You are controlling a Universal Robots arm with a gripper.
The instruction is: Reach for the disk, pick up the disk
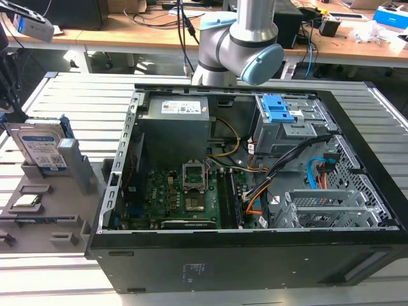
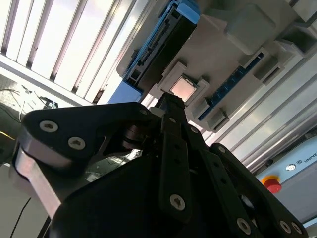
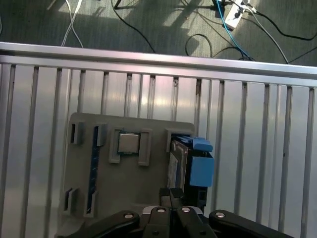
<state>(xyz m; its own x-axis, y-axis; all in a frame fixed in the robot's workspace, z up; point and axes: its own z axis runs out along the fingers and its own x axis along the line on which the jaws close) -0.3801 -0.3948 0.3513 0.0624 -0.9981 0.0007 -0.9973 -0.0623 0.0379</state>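
Observation:
The disk stands on edge in a slot of the grey holder at the exterior view's left, its white-and-blue label facing the camera. In the first wrist view, from above, the disk is a thin dark edge with blue side rails. My gripper hovers well above the holder, its tips over the holder's edge close beside the disk, apart from it. The jaws stand together with nothing between them. In the second wrist view the gripper points toward the holder, with the disk beyond it.
An open black computer case takes up the middle of the slatted metal table. A small square silver chip lies in the holder beside the disk. The arm stands behind the case. Cables lie on the floor past the table edge.

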